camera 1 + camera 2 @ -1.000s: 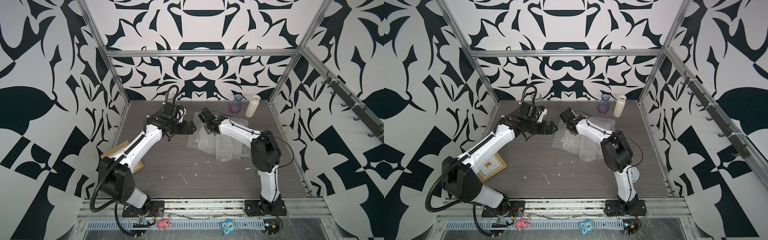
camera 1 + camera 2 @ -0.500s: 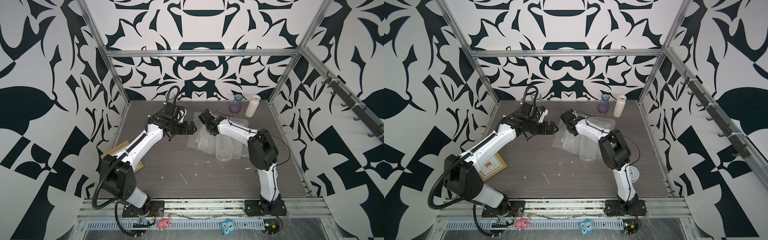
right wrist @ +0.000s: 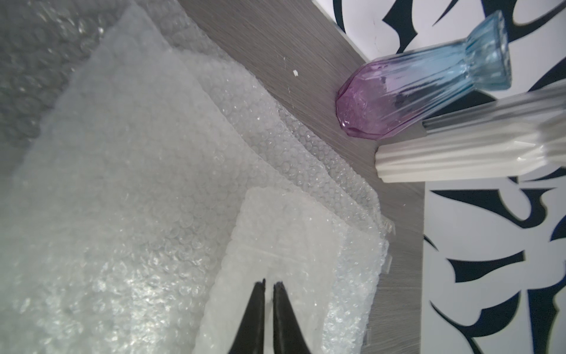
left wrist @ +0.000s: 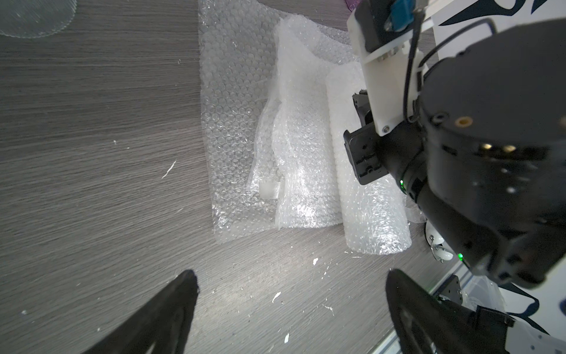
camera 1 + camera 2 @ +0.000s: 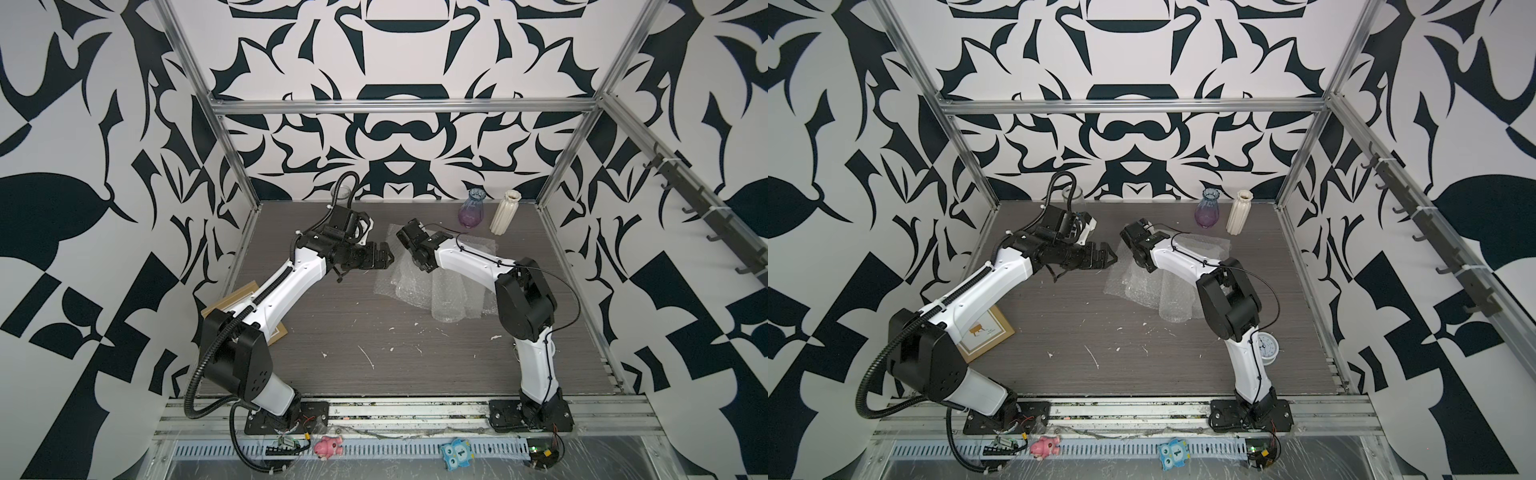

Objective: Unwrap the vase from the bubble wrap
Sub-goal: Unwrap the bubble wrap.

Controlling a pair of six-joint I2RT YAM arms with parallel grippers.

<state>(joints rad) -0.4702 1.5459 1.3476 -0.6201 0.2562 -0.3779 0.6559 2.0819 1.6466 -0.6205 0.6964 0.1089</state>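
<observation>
A pile of bubble wrap [image 5: 419,286] [image 5: 1142,286] lies mid-table, flat sheets with a whitish rolled tube [image 4: 370,208] [image 3: 284,233] on top. What the tube holds is hidden. My right gripper [image 3: 269,283] [image 5: 420,266] is shut, tips down against the tube, and nothing shows between them. My left gripper [image 4: 291,275] [image 5: 388,259] hovers wide open just left of the pile, over bare table. Two unwrapped vases stand at the back right: a purple-blue glass vase [image 5: 471,212] [image 3: 413,92] and a white ribbed vase [image 5: 504,212] [image 3: 474,153].
A clear glass jar [image 5: 1072,195] stands at the back wall behind the left arm. A framed picture [image 5: 984,332] lies at the left edge and a small round dial [image 5: 1264,347] beside the right arm's base. White flecks dot the grey table [image 5: 365,332].
My right gripper's jaws have closed over the bubble wrap, and its elbow has shifted slightly. The left arm has barely moved and stays open.
</observation>
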